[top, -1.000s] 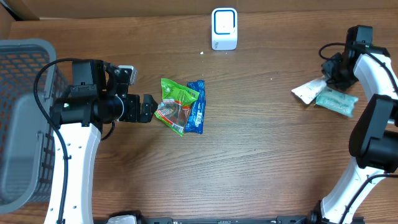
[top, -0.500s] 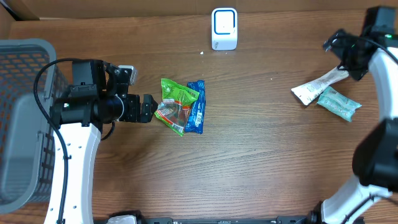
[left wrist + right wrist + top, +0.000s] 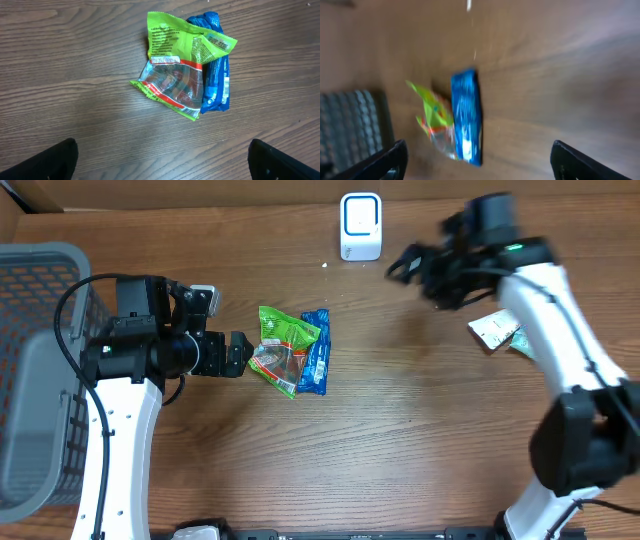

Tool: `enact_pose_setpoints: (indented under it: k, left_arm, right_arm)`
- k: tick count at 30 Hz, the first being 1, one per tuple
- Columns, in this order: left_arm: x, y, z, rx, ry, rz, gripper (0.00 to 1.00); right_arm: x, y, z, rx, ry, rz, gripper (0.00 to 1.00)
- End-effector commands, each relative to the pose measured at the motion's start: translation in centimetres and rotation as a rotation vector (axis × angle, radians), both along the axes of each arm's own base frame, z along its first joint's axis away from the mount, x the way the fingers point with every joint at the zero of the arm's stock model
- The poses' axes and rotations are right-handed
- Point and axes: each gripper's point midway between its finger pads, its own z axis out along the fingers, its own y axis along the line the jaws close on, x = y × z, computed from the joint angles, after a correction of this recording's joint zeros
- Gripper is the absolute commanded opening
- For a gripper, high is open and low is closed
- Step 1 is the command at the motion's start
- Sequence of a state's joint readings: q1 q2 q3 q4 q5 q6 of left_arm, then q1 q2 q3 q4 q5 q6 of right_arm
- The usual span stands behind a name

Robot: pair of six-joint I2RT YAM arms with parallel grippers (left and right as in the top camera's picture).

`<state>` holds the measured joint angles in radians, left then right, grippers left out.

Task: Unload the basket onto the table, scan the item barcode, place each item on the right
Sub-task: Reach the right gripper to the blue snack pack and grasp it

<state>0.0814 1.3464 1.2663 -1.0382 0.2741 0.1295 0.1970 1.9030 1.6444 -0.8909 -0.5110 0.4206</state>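
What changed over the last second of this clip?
The right gripper swung left, away from the white packet toward the scanner, open and empty. The left gripper, green packet, blue packet and scanner stayed put.

the packet [image 3: 283,345] is green and red, the pouch [image 3: 318,358] blue, the basket [image 3: 45,252] grey.

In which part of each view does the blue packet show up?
Overhead: the blue packet lies just left of centre.
Left wrist: blue packet upper right of centre, standing lengthwise.
Right wrist: blue packet left of centre, blurred.
Shared landmark: the green packet lies against its left side in all three views.
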Motion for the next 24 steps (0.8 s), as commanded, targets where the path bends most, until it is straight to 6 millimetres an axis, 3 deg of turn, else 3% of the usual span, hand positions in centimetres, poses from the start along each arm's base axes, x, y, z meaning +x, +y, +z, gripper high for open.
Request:
enact_pose_setpoints:
  k: [1, 4, 8, 14, 18, 21, 24]
  left_arm:
    - [0.0, -0.3, 0.0, -0.015, 0.002, 0.004, 1.0]
    - [0.0, -0.3, 0.0, -0.015, 0.002, 0.004, 1.0]
    - [0.0, -0.3, 0.0, -0.015, 0.002, 0.004, 1.0]
    - [0.0, -0.3, 0.0, -0.015, 0.002, 0.004, 1.0]
    - [0.0, -0.3, 0.0, -0.015, 0.002, 0.004, 0.99]
    - [0.0, -0.3, 0.0, -0.015, 0.002, 0.004, 1.0]
    - [0.0, -0.3, 0.0, -0.015, 0.002, 0.004, 1.0]
  right_arm:
    - [-2.0, 3.9, -4.0, -0.064, 0.085, 0.062, 0.9]
    - [-4.2, 7.7, -7.2, -0.094, 0.144, 0.157, 0.81]
    - [-5.7, 10.1, -10.2, -0.119, 0.199, 0.197, 0.7]
    - [-6.1, 12.7, -13.1, -0.139, 0.195, 0.232, 0.69]
    - [-5.4, 14.0, -14.5, -0.153, 0.137, 0.245, 0.67]
    - [-5.0, 13.8, -15.2, -0.185, 0.121, 0.233, 0.6]
    - [-4.9, 13.7, -15.3, -0.189, 0.123, 0.231, 0.45]
